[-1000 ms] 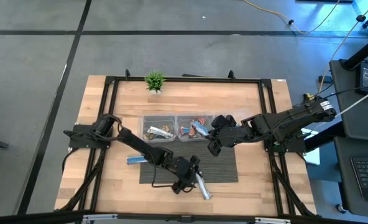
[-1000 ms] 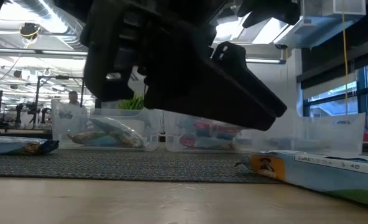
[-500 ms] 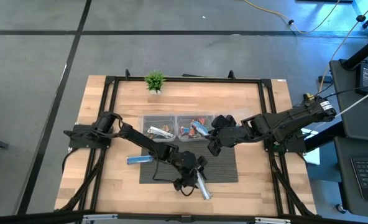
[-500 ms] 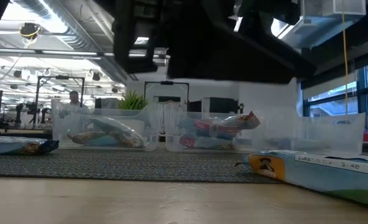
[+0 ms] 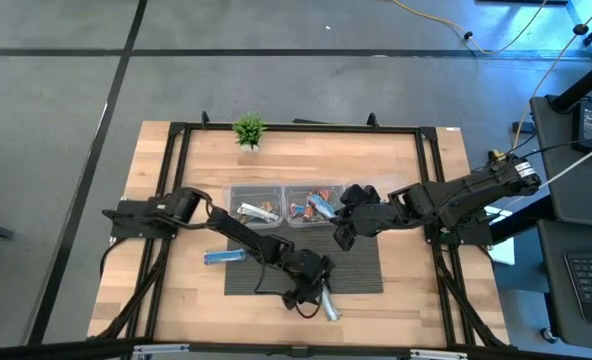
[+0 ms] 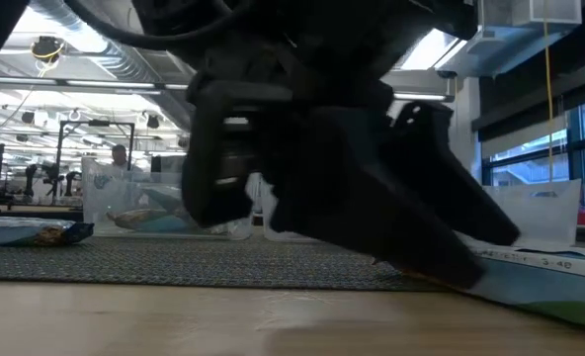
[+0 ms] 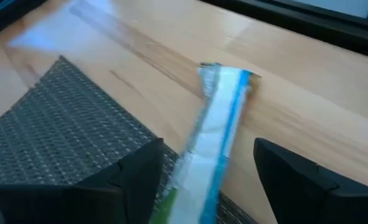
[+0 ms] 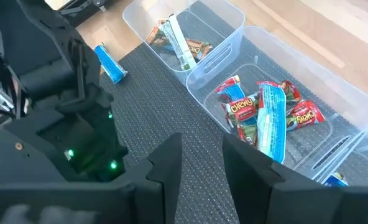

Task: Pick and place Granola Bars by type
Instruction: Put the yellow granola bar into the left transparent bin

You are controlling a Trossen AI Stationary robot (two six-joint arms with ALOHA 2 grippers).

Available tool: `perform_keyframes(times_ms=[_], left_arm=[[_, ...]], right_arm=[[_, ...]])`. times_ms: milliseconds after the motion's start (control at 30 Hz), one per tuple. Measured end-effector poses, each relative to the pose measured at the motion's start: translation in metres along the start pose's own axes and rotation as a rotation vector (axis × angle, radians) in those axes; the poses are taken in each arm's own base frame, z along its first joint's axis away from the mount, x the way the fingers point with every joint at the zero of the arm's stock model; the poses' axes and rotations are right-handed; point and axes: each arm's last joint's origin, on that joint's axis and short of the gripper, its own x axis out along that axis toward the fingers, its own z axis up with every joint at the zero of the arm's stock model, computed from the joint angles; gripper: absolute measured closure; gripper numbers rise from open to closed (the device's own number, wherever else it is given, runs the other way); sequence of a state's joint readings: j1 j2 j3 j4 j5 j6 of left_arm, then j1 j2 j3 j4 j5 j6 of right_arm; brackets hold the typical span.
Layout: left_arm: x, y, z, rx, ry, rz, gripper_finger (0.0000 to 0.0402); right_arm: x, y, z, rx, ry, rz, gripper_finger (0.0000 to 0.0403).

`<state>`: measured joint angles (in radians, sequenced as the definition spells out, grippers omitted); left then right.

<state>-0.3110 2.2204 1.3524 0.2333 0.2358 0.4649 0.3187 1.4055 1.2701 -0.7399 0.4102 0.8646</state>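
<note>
A silvery-white bar with a blue stripe [image 7: 221, 106] lies at the near edge of the dark mat, one end on bare wood [image 5: 328, 307] [image 6: 540, 277]. My left gripper [image 7: 209, 149] [image 5: 312, 288] is low over it and open, one finger on each side of the bar. Whether the fingers touch the bar does not show. A blue bar [image 5: 221, 257] [image 8: 109, 62] lies flat at the mat's left edge. More bars lie in the clear bins: brown and silvery ones [image 8: 178, 40], red ones with a blue-white one [image 8: 265, 118]. My right gripper [image 8: 202, 143] [image 5: 343, 238] hovers over the mat beside the bins, slightly open and holding nothing.
Three clear bins [image 5: 256, 190] stand in a row along the mat's far edge. A small green plant [image 5: 248, 130] stands near the far edge of the table. A black frame [image 5: 176, 160] runs around the table. Bare mat [image 5: 366, 270] lies between the two grippers.
My left gripper has come down over the silvery-white bar at the mat's near edge, after rising briefly; in the low view it now hides most of the bins. Its arm has swung a little toward the right. The bar has stayed where it was.
</note>
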Motion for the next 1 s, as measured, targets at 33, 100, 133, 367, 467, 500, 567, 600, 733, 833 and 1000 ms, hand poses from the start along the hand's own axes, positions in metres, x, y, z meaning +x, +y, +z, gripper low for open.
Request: perform_keyframes(times_ms=[33, 100, 133, 367, 467, 500, 567, 600, 733, 833, 1000], left_arm=[[0.0017, 0.0011, -0.0001, -0.013, 0.001, 0.008, 0.0158], [0.0032, 0.0026, -0.0024, -0.045, 0.015, 0.005, 0.0159], [0.0047, 0.002, -0.0045, -0.064, 0.024, -0.006, 0.016], [0.0055, -0.0032, -0.0071, -0.182, 0.06, -0.052, 0.0167], [0.0058, -0.004, -0.0065, -0.177, 0.056, -0.053, 0.0167], [0.0058, -0.004, -0.0065, -0.176, 0.055, -0.053, 0.0166], [0.0058, -0.0042, -0.0066, -0.183, 0.055, -0.053, 0.0165], [0.0058, -0.0043, -0.0066, -0.188, 0.056, -0.054, 0.0165], [0.0058, -0.0044, -0.0068, -0.199, 0.057, -0.054, 0.0169], [0.0058, -0.0046, -0.0069, -0.199, 0.059, -0.054, 0.0175], [0.0059, -0.005, -0.0072, -0.199, 0.066, -0.045, 0.0203]], right_arm=[[0.0, 0.0, 0.0, 0.0, 0.0, 0.0, 0.0283], [0.0, 0.0, 0.0, 0.0, 0.0, 0.0, 0.0283], [0.0, 0.0, -0.0001, 0.0, 0.001, 0.0, 0.0283], [0.0, -0.0002, -0.0002, -0.002, 0.002, -0.002, 0.0283], [0.0, -0.0002, -0.0002, -0.003, 0.003, -0.002, 0.0283], [0.0, -0.0002, -0.0002, -0.003, 0.003, -0.002, 0.0283], [0.0, -0.0002, -0.0002, -0.005, 0.003, -0.002, 0.0283], [0.0, -0.0003, -0.0003, -0.005, 0.003, -0.002, 0.0283], [0.0, -0.0003, -0.0003, -0.007, 0.003, -0.002, 0.0283], [0.0, -0.0003, -0.0003, -0.009, 0.004, -0.003, 0.0283], [0.0, -0.0003, -0.0004, -0.036, 0.004, -0.002, 0.0283]])
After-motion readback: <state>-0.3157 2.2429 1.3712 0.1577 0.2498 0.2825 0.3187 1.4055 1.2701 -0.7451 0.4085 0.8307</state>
